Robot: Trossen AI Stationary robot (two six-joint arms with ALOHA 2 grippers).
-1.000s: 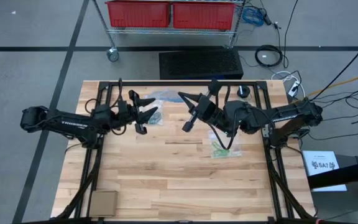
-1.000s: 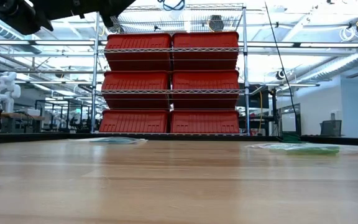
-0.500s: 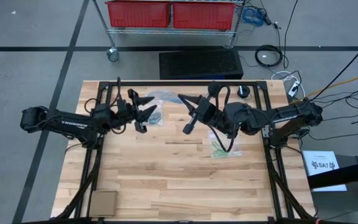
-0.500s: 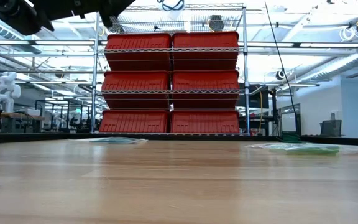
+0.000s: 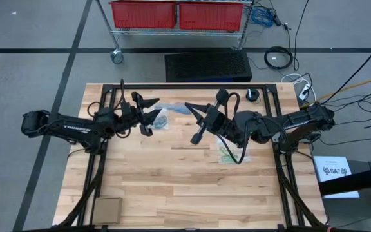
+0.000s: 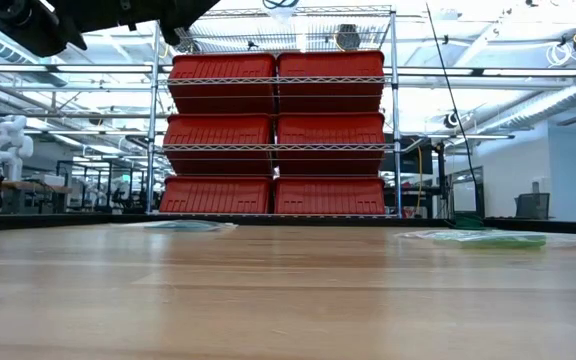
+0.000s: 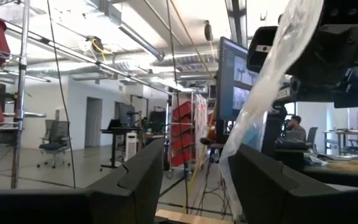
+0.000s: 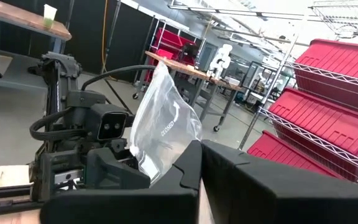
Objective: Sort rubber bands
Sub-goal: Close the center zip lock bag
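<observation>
A clear plastic bag printed "CLOSED" sits in my right gripper, which is shut on it above the table's far middle. My left gripper is open and faces it from the left. In the left wrist view the bag hangs just ahead of one left finger; I cannot tell whether they touch. Green rubber bands lie inside a flat bag on the table under the right arm. Bluish bands show in another bag below the left gripper. My right gripper pinches the clear bag by one edge between its two fingers, reaching about level from the table's right. The bag is lifted clear of the table and hangs slack below the gripper, toward my left gripper.
Two flat bags show at table height in the low view, one with green bands and one farther left. A small cardboard piece lies at the near left corner. Black cables loop under the right arm. Red bins stand on a rack beyond the far edge.
My right gripper has drifted a little toward the near edge, carrying the bag with it. My left gripper has edged slightly toward the far edge. Neither has opened or shut.
</observation>
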